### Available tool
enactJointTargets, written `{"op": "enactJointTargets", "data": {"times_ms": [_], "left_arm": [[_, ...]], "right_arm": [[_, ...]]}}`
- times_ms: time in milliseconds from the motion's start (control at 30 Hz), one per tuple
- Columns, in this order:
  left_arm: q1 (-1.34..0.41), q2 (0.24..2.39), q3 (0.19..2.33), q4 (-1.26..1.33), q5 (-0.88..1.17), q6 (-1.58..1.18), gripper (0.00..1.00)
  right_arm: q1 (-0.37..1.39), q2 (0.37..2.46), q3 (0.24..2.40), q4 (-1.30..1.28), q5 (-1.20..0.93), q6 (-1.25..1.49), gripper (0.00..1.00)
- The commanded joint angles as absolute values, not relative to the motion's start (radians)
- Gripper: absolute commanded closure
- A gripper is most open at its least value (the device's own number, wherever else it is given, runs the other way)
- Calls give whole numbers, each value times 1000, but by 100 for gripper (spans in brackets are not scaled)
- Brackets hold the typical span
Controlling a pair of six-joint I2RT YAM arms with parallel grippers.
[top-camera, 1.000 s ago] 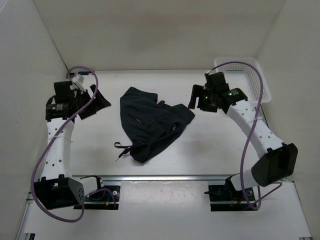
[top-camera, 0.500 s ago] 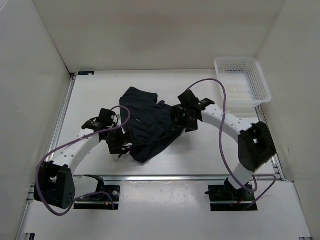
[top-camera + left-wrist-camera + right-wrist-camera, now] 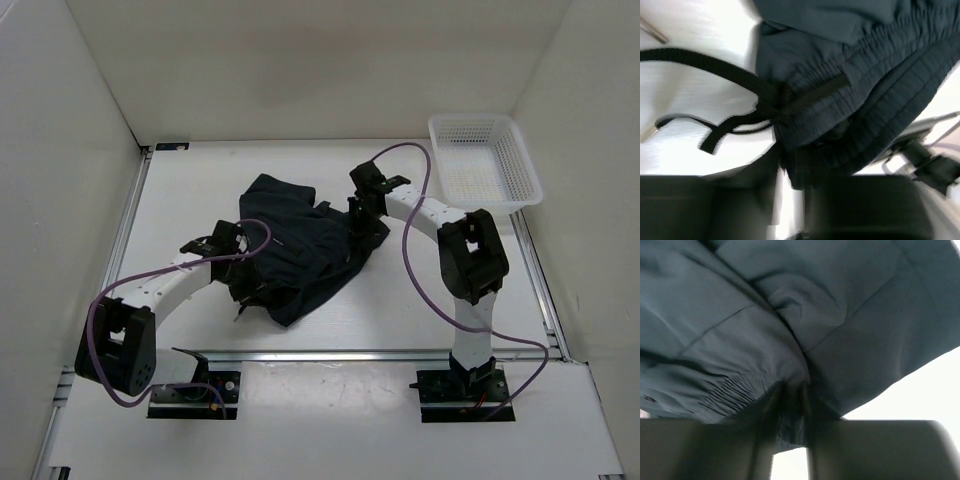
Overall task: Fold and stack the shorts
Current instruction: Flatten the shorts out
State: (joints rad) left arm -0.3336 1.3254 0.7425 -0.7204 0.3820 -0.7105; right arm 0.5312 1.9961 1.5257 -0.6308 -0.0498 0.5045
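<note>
Shorts [image 3: 300, 250] crumpled on table [image 3: 420, 290] — left fingers [image 3: 705, 210] and right fingers [image 3: 700, 450] each pinch its cloth

— Where are the shorts [image 3: 300, 250]?
— Centre of the frame, crumpled in a dark navy heap (nearly black). The gathered waistband [image 3: 865, 85] shows, and a black drawstring [image 3: 705, 62] trails off the lower-left edge.

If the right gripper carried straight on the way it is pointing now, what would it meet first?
The shorts: their dark cloth sits bunched between the fingertips of the right gripper, so it would probably just press deeper into that fabric.
</note>
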Motion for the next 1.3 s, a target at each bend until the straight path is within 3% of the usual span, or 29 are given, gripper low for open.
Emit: {"op": "enactJointTargets", "data": {"times_ms": [0,33,100,233,333,367,400,533,667,800,967,1000,1033,1067,1100,1167,1267], "left_arm": [[-337,1316,735,-695,388,-697,83],[-337,1306,758,-695,388,-687,90],[-337,1296,787,-709,405,-678,90],[-221,1287,1001,-884,321,-588,90],[-138,1342,1331,-1012,224,-491,90],[-86,1365,1538,-1096,201,-453,90],[-60,1390,1652,-1136,180,-436,90],[32,1494,2164,-1249,179,-403,90],[43,1349,2122,-1047,291,-417,90],[-105,1306,2020,-996,350,-417,90],[-329,1229,1697,-925,356,-477,88],[-366,1217,1634,-902,356,-498,76],[-441,1206,1521,-853,356,-540,53],[-474,1206,1478,-839,338,-560,29],[-500,1215,1450,-839,337,-572,0],[-514,1270,1436,-839,328,-572,0],[-489,1316,1498,-859,283,-548,0]], "right_arm": [[543,1965,1560,-641,-40,492,85],[543,1954,1560,-650,-29,492,92],[532,1934,1600,-650,-19,492,100],[514,1936,1793,-731,-40,442,100],[493,2008,2096,-816,-115,426,100],[492,2057,2190,-836,-142,426,100],[483,2080,2379,-850,-175,426,100],[463,2102,2620,-778,-328,465,100],[454,1884,2423,-562,-304,485,100],[393,1770,2225,-522,-221,450,100],[290,1689,1898,-522,-190,402,100],[290,1689,1855,-512,-154,372,96],[260,1678,1818,-512,-67,371,83],[241,1678,1775,-523,-48,362,46],[218,1689,1763,-538,-38,373,32],[155,1689,1731,-580,-50,437,22],[146,1612,1677,-589,-9,465,21]]}}
